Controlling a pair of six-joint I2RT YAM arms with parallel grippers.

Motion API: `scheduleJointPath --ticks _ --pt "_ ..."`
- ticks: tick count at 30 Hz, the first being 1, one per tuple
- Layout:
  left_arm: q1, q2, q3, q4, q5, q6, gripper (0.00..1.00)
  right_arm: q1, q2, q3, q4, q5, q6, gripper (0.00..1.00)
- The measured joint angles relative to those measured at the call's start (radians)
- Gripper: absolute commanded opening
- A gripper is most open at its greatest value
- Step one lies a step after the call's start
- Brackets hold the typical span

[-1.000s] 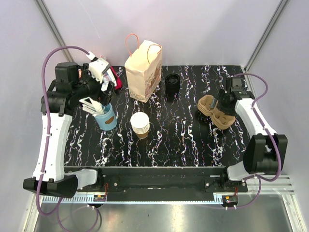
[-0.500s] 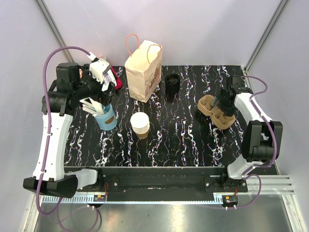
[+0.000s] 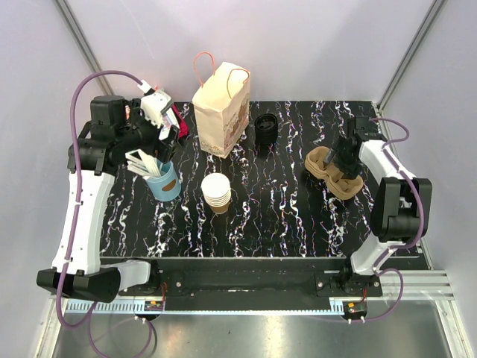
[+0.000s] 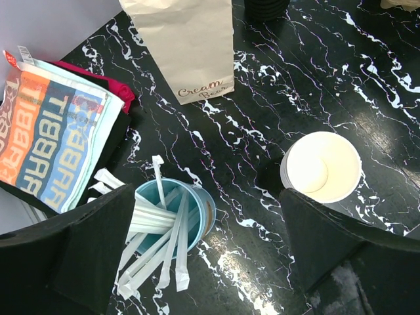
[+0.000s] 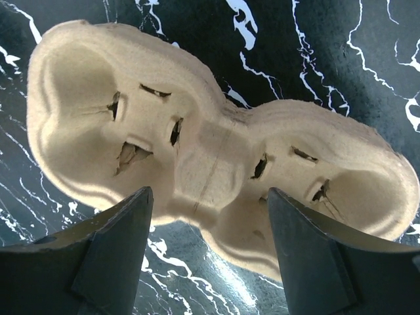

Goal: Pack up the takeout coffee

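No brown cup with a black lid shows in any view. A black stack of what look like lids [image 3: 266, 130] stands at the back centre. The two-hole pulp cup tray [image 3: 332, 173] lies at the right. My right gripper [image 3: 345, 159] hovers just over it, open and empty. In the right wrist view the tray [image 5: 210, 151] fills the frame, with the fingers [image 5: 111, 256] spread wide at its near edge around the gripper's centre [image 5: 210, 256]. My left gripper [image 3: 165, 131] is open and empty, high over the back left.
A kraft paper bag [image 3: 221, 108] stands upright at the back. A stack of lidless white-rimmed cups [image 3: 216, 192] and a blue cup with white sticks [image 3: 164, 180] stand left of centre. A colourful packet [image 4: 59, 131] lies at the back-left corner.
The right arm has swung its elbow in and set its gripper closer over the tray. The left arm has barely moved.
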Motion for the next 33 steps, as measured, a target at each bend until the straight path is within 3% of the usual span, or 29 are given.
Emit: scheduleJointPath --ticks 33 --pt "-0.011 -0.005 -0.061 0.015 -0.002 0.014 0.99 0.0 0.099 0.082 0.029 0.026 -0.053 0.57"
